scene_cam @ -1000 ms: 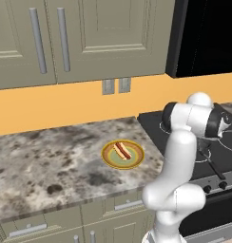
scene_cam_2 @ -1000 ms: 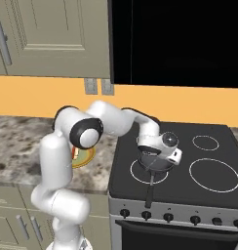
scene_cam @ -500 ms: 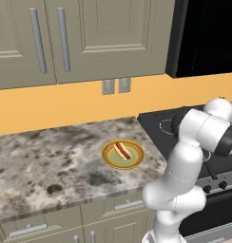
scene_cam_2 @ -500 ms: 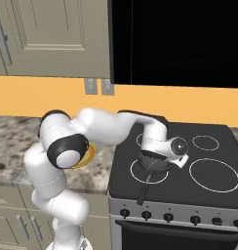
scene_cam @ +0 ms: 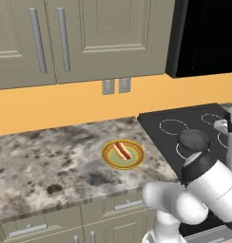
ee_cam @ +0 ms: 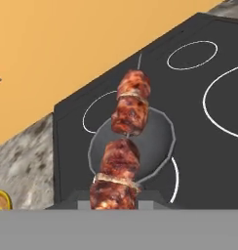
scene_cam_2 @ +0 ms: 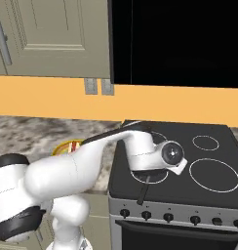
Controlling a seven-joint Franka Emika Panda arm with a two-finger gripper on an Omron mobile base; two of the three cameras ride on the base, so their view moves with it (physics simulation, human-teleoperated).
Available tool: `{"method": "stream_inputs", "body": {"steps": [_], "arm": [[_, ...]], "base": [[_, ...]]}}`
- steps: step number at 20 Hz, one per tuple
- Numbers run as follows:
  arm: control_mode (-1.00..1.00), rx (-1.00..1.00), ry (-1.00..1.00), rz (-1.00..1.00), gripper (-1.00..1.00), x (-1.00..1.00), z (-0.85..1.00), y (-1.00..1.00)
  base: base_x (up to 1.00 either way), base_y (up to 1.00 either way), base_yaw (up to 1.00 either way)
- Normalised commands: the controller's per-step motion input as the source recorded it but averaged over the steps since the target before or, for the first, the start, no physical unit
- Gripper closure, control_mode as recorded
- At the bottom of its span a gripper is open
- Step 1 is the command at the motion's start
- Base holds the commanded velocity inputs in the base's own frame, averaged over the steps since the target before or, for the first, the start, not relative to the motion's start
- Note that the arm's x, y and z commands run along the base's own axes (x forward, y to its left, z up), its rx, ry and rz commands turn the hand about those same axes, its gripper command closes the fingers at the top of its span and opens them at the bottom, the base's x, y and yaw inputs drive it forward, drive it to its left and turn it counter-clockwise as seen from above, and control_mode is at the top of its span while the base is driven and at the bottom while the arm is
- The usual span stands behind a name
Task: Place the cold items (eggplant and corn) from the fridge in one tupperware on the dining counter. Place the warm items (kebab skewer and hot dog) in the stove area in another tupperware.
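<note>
In the hand view, my gripper [ee_cam: 115, 197] is shut on the lower end of the kebab skewer [ee_cam: 125, 141]. Its browned meat chunks point away from me, above a dark grey pan [ee_cam: 157, 141] on the stove's front left burner. The hot dog [scene_cam: 121, 150] lies on a yellow-green plate [scene_cam: 111, 159] on the granite counter left of the stove. In the right base view my hand [scene_cam_2: 155, 156] hovers over the pan, whose handle [scene_cam_2: 143, 190] sticks out toward the front. The eggplant, corn and tupperware are out of view.
The black stove top [scene_cam_2: 208, 185] has several ring burners, and the right ones are bare. Cabinets and an orange wall stand behind the counter [scene_cam: 42, 166]. My own elbow [scene_cam: 203, 185] bulks low at the stove's front edge.
My arm has folded lower and swung toward the right over the stove front. The hand has turned above the pan with the skewer still gripped. The hot dog plate has not moved.
</note>
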Motion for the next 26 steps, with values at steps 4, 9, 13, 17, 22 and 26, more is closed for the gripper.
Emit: {"method": "stream_inputs", "body": {"steps": [4,9,13,17,22,26], "arm": [[-1.00,-0.24,0.01,-0.01,1.00,-1.00,0.73,0.90],[-1.00,-0.40,0.04,-0.01,1.00,-0.96,0.21,1.00],[-1.00,-0.58,0.22,0.00,1.00,-0.62,0.07,1.00],[-1.00,-0.63,0.23,0.00,1.00,-0.48,0.12,1.00],[-1.00,-0.51,0.07,0.08,1.00,-0.27,-0.02,0.99],[-1.00,-0.30,0.04,0.31,1.00,-0.01,-0.75,0.47]], "base": [[0.00,0.00,0.00],[0.00,0.00,0.00],[0.00,0.00,0.00],[0.00,0.00,0.00],[0.00,0.00,0.00],[0.00,0.00,0.00]]}}
